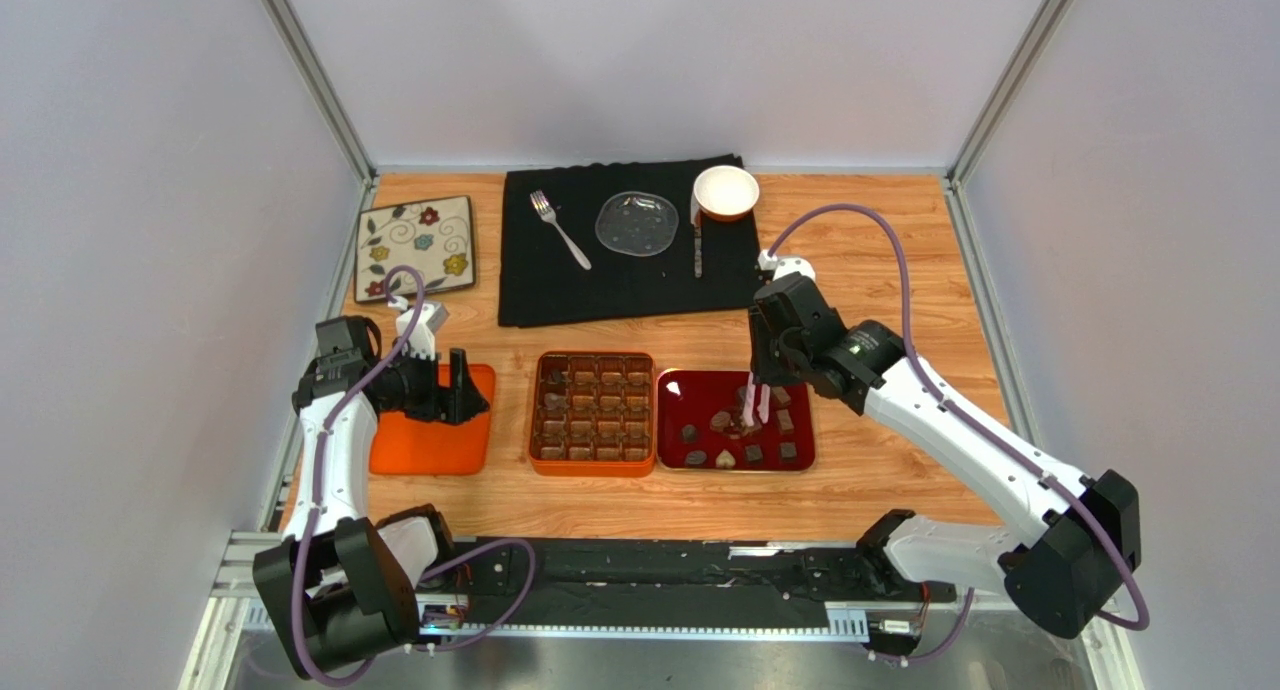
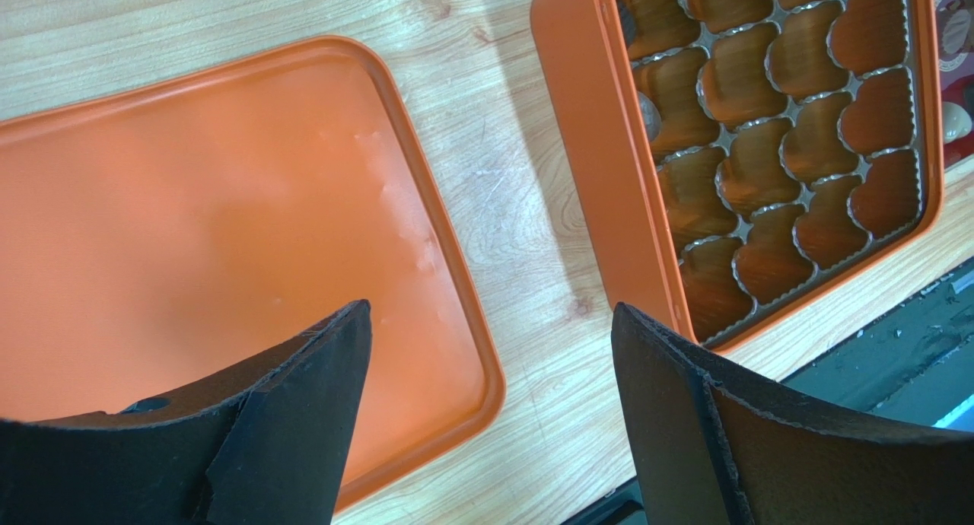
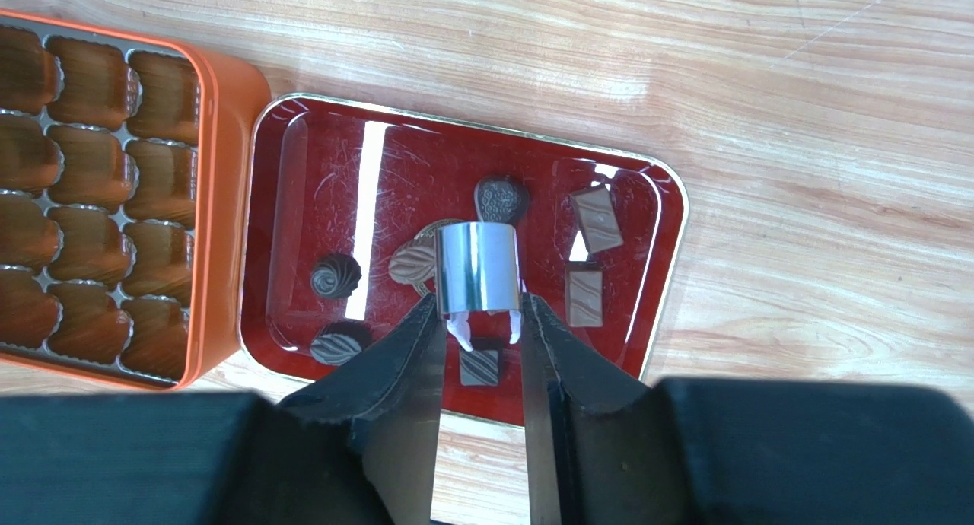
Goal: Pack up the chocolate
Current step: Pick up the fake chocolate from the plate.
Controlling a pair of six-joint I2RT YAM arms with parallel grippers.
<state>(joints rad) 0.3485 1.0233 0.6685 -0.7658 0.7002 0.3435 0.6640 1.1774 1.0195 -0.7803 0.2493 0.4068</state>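
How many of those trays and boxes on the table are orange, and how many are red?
Orange: 2 (flat tray, compartment box)
Red: 1 (shallow tray)
Total: 3

Bright and even in all 3 views, lit from overhead. White glare streak across the glossy red tray (image 3: 368, 194); hard shine on the metal tongs (image 3: 480, 268). Soft shadow on the table (image 2: 520, 171) beside the orange box (image 2: 595, 148). Blurred along the bottom: the right gripper (image 3: 480, 317).
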